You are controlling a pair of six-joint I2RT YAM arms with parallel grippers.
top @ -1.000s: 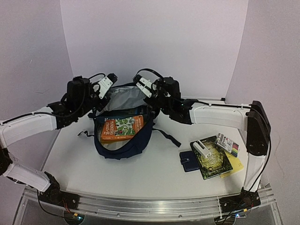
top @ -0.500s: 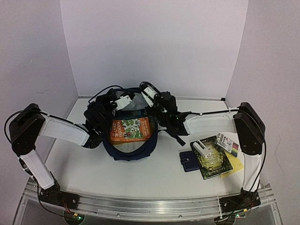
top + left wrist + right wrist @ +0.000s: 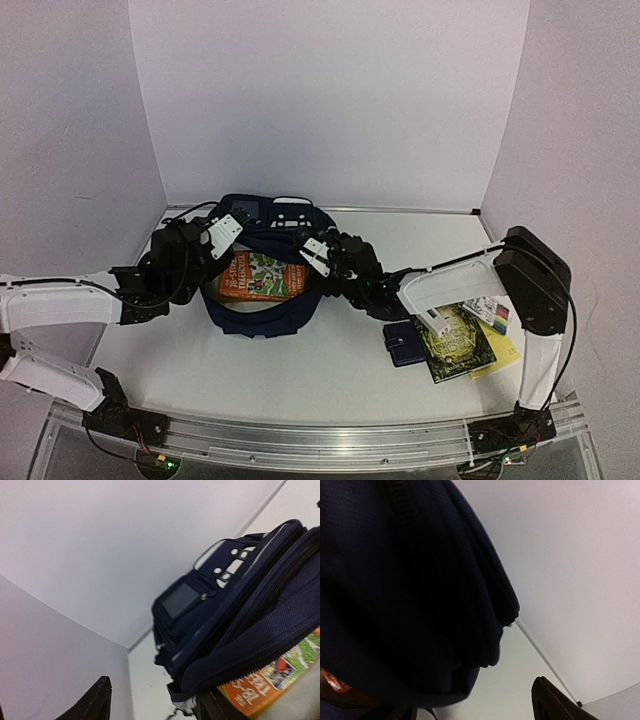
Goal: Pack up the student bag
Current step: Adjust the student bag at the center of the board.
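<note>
The student bag (image 3: 262,316), a navy-blue backpack, lies slumped on the table with its mouth facing up. An orange and green book (image 3: 262,275) shows inside the opening. My left gripper (image 3: 226,235) stands open at the bag's left rim. In the left wrist view the bag (image 3: 225,610) and the book (image 3: 270,680) lie by the right finger, and the left gripper (image 3: 155,707) grips nothing. My right gripper (image 3: 316,254) stands open at the bag's right rim. The bag (image 3: 395,580) fills the left of the right wrist view, beside the open right gripper (image 3: 475,712).
To the right lie a small navy wallet (image 3: 403,343), a dark green book (image 3: 458,348) with a white box (image 3: 432,320) on it, a pack of pens (image 3: 485,308) and a yellow pad (image 3: 502,357). White walls close in the back and both sides.
Both grippers were shut on the bag's rim, holding its mouth up; they have opened and dropped lower and nearer. The bag has slumped flatter on the table.
</note>
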